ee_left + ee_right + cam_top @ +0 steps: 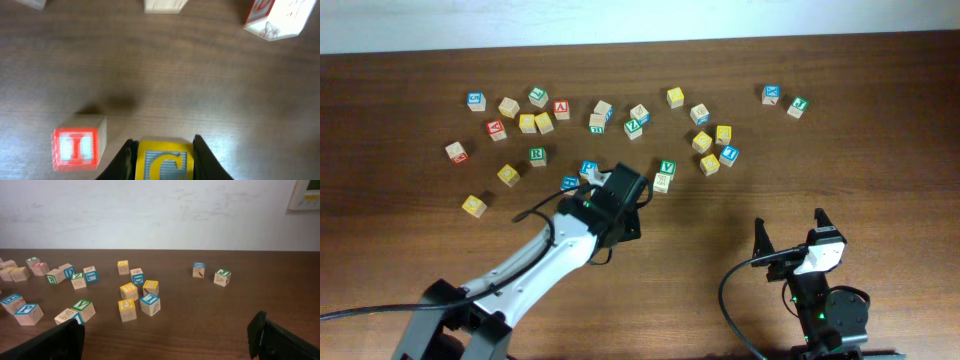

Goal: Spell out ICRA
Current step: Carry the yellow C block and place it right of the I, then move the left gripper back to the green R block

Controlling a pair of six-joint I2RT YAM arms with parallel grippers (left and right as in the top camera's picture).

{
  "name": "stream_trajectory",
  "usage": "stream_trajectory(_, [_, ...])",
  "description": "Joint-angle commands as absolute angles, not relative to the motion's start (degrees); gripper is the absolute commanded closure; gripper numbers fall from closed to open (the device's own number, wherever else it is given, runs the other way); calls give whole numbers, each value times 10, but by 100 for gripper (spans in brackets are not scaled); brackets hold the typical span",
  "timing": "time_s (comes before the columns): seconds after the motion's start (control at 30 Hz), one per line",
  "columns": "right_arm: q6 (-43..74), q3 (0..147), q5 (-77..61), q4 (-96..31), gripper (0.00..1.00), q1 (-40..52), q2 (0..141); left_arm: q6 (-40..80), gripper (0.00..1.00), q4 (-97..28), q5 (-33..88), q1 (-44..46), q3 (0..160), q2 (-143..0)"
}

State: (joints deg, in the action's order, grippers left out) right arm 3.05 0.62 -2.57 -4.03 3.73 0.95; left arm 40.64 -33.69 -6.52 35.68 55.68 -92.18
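Closest to the left wrist's lens, the C cube sits clamped between the left gripper's narrowed jaws, its lower part cut off by the frame. The red I cube stands just beside it, to the left.

Overhead, the left arm covers those jaws. The green R cube and red A cube lie beyond, apart.

In the right wrist view, the right gripper gapes wide, holding nothing — only its finger edges show.
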Motion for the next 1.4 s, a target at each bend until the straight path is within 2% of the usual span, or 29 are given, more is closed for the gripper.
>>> stream_trajectory(0.0, [32,3,-23,-43,2,34,5,416,79,-276,-91,359,500,-919])
stream_trajectory(0.13, [32,3,-23,-43,2,34,5,416,79,-256,-119,359,471,-919])
stream_trajectory(0.3, [32,3,-23,-43,2,34,5,416,74,-227,-118,359,458,-919])
stream_trajectory(0.43, [32,3,-23,-43,1,34,5,416,65,-227,-118,359,458,-919])
stream_trajectory(0.57, [32,3,-23,-43,2,34,5,416,65,-218,-118,359,458,-919])
stream_trajectory(0.73, [32,3,-23,-43,2,34,5,415,60,-198,-119,358,458,-919])
stream_trajectory(0.8, [32,3,-23,-43,2,34,5,413,57,-187,-159,357,468,-919])
stream_trajectory(0.97, [32,3,-23,-43,2,34,5,387,57,-192,-159,342,521,-894])
stream_trajectory(1.13, [32,3,-23,-43,2,34,5,327,55,-194,-159,269,579,-772])
stream_trajectory(1.2, [32,3,-23,-43,2,34,5,324,46,-193,-159,229,593,-716])
stream_trajectory(1.3, [32,3,-23,-43,2,34,5,324,45,-183,-159,120,601,-611])
stream_trajectory(1.37, [32,3,-23,-43,2,34,5,309,46,-172,-134,84,601,-591])
